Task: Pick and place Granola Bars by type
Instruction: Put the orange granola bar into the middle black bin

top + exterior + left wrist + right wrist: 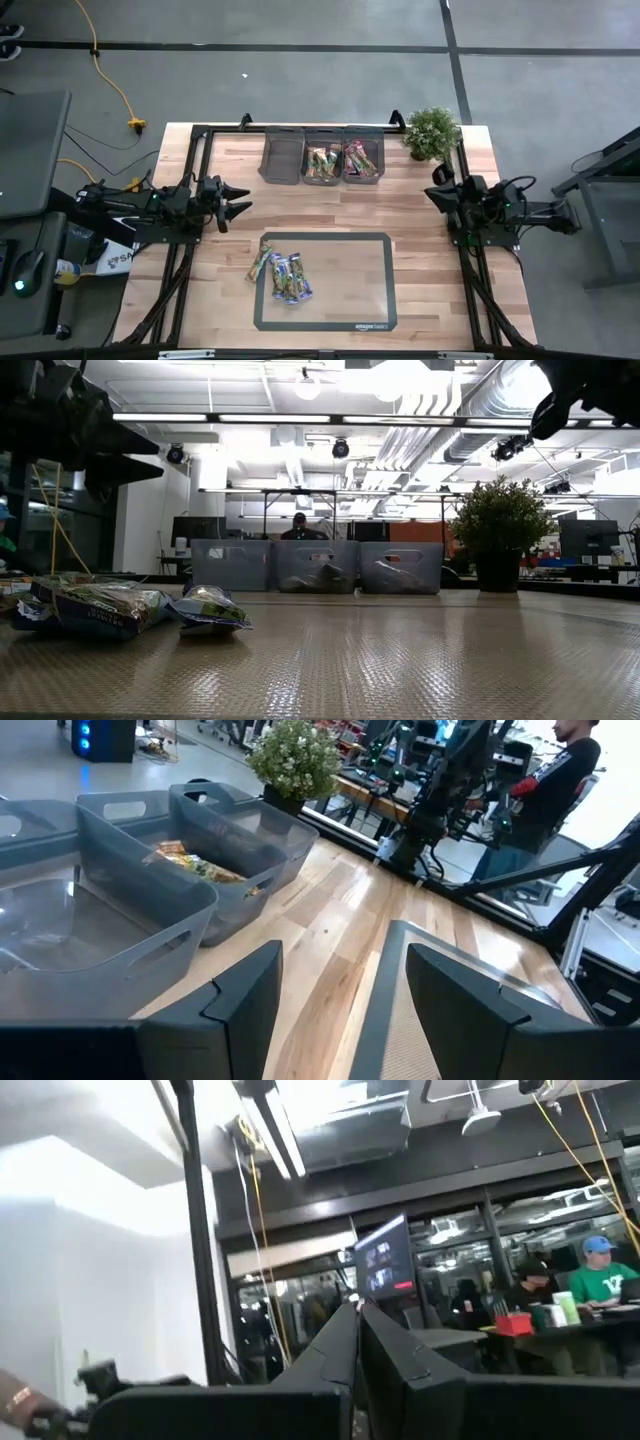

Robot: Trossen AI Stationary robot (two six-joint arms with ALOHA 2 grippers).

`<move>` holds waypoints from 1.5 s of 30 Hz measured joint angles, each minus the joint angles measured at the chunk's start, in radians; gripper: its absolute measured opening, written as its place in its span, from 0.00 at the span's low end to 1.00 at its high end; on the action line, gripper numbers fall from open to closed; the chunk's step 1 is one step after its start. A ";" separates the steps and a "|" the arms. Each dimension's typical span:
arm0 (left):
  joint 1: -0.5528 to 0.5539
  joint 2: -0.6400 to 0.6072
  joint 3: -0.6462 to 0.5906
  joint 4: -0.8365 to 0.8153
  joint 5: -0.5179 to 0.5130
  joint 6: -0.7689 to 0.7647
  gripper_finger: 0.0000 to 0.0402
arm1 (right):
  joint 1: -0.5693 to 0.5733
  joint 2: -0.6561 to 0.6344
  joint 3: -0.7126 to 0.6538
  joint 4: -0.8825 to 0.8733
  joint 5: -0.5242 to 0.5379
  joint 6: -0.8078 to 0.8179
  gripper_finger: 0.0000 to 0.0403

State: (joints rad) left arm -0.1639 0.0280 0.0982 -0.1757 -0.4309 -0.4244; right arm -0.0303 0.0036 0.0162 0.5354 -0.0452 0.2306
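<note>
Several granola bars (282,274) with blue and green wrappers lie in a loose heap on the left part of the grey-framed mat (325,320); the low view shows them at the left (95,607). More bars lie in the middle bin (323,163) and the right bin (361,160); the left bin (282,158) looks bare. My left gripper (243,198) hangs open at the table's left side, pointing level toward the right, clear of everything (340,990). My right gripper (432,193) is shut at the right side, tipped upward, holding nothing (358,1320).
A potted plant (432,132) stands at the far right corner beside the bins. Three grey bins stand in a row along the far edge. A black frame rail (300,128) runs around the table. People sit and stand in the room beyond.
</note>
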 joint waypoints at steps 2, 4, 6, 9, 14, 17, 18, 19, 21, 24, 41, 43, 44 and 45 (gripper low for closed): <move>0.000 0.000 0.000 -0.002 -0.010 0.000 0.53 | 0.000 0.002 0.000 -0.008 -0.007 -0.011 0.00; 0.000 0.000 0.000 -0.006 -0.030 0.000 0.53 | 0.000 0.002 0.001 -0.061 0.005 0.000 0.00; 0.000 0.000 0.000 -0.006 -0.035 0.000 0.53 | 0.000 0.002 -0.001 -0.129 0.019 0.045 0.00; 0.000 0.000 0.000 -0.006 -0.037 -0.004 0.53 | 0.000 0.002 0.000 -0.157 0.037 0.106 0.00; 0.000 0.000 0.000 0.013 -0.067 -0.063 0.53 | 0.000 0.002 0.001 -0.129 0.046 0.108 0.00; 0.000 0.000 0.000 0.064 -0.071 -0.065 0.53 | 0.000 0.002 0.001 -0.170 0.064 0.182 0.00; 0.000 0.000 0.001 0.087 -0.060 -0.050 0.53 | 0.000 0.002 0.001 -0.186 0.064 0.208 0.00; 0.000 0.000 0.003 0.107 -0.047 -0.033 0.53 | 0.000 0.002 0.001 -0.204 0.064 0.212 0.00; 0.000 0.001 0.034 0.092 -0.027 -0.002 0.53 | 0.000 0.003 0.001 -0.253 0.064 0.213 0.00; 0.000 0.000 0.116 0.005 -0.023 0.037 0.53 | 0.000 0.003 0.000 -0.277 0.064 0.265 0.00; 0.000 0.324 0.769 -0.625 -0.049 -0.390 0.49 | 0.000 0.003 0.000 -0.277 0.256 0.219 0.00; 0.000 0.421 0.837 -0.675 -0.022 -0.454 0.45 | 0.000 0.003 0.000 -0.278 0.256 0.201 0.00; 0.000 0.470 0.872 -0.714 -0.007 -0.482 0.43 | 0.000 0.003 0.000 -0.278 0.256 0.192 0.00; 0.000 0.520 0.909 -0.752 0.015 -0.508 0.41 | 0.000 0.003 0.000 -0.279 0.256 0.186 0.00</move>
State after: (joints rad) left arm -0.1638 0.5479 1.0075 -0.9279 -0.4159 -0.9327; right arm -0.0303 0.0063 0.0166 0.2568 0.2111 0.4168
